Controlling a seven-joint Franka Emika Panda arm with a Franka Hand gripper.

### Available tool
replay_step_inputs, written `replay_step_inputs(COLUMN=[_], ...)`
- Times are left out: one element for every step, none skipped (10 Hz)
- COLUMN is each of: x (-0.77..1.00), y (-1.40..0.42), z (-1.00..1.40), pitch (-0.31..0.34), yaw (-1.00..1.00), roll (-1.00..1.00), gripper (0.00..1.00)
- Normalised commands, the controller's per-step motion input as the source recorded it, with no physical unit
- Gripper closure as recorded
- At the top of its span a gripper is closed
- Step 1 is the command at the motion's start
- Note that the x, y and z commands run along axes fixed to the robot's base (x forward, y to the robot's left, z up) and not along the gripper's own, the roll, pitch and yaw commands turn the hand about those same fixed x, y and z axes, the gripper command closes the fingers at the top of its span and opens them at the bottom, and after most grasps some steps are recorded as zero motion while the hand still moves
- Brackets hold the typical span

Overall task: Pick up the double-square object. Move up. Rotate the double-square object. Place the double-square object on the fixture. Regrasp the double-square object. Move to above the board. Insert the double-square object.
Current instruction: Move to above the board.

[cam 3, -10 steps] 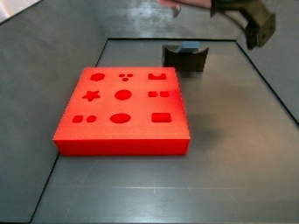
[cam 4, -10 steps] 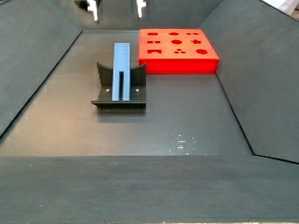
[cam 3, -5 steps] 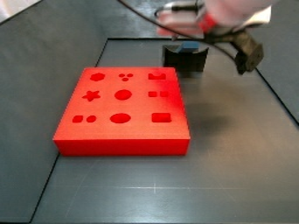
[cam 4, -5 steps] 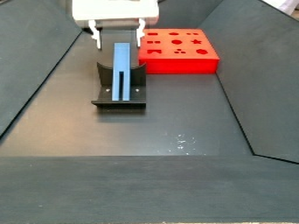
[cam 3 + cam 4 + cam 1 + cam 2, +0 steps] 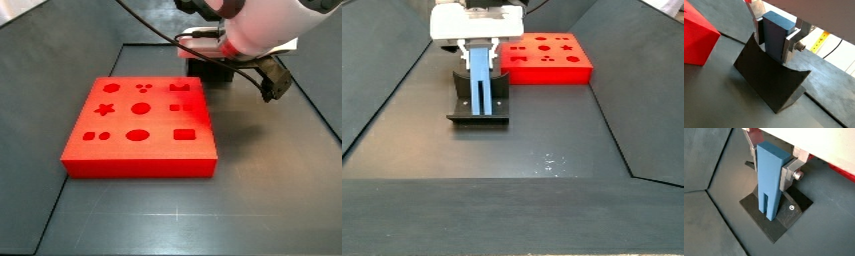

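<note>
The double-square object (image 5: 481, 82), a slim blue-grey bar, lies in the notch of the fixture (image 5: 478, 113), left of the board (image 5: 545, 56). My gripper (image 5: 481, 60) is down over the fixture. Its silver fingers (image 5: 789, 44) press both sides of the bar in both wrist views, near the bar's end (image 5: 774, 35) (image 5: 767, 183). The dark fixture (image 5: 767, 82) (image 5: 777, 220) sits under the bar. In a side view the gripper (image 5: 222, 62) hides the bar and the top of the fixture (image 5: 198, 68), behind the board (image 5: 140, 125).
The grey floor is ringed by sloped dark walls (image 5: 389, 90). A black cable (image 5: 147, 20) runs to the arm. The board's red corner (image 5: 697, 37) lies close beside the fixture. A yellow-black strip (image 5: 821, 41) shows beyond the floor edge.
The gripper has come down from above onto the fixture. Its fingers now clamp the bar's sides. The bar, fixture and board have not moved.
</note>
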Motion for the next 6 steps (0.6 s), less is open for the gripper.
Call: replay_step_inputs(x=[-0.22,-0.21,-0.2,-0.19,-0.18,-0.17], y=[-0.29,-0.26,-0.25,-0.23,-0.21,-0.2], z=[1.0,1.0,1.0,1.0,1.0,1.0], pitch=[0.17,0.142,0.136,0.117,0.087,0.063], yaw=[-0.03,0.02,0.04,0.07,0.09,0.09], roll=[0.07,0.03,-0.01,-0.04,-0.05,-0.04], gripper=[1.0,1.0,1.0,1.0,1.0,1.0])
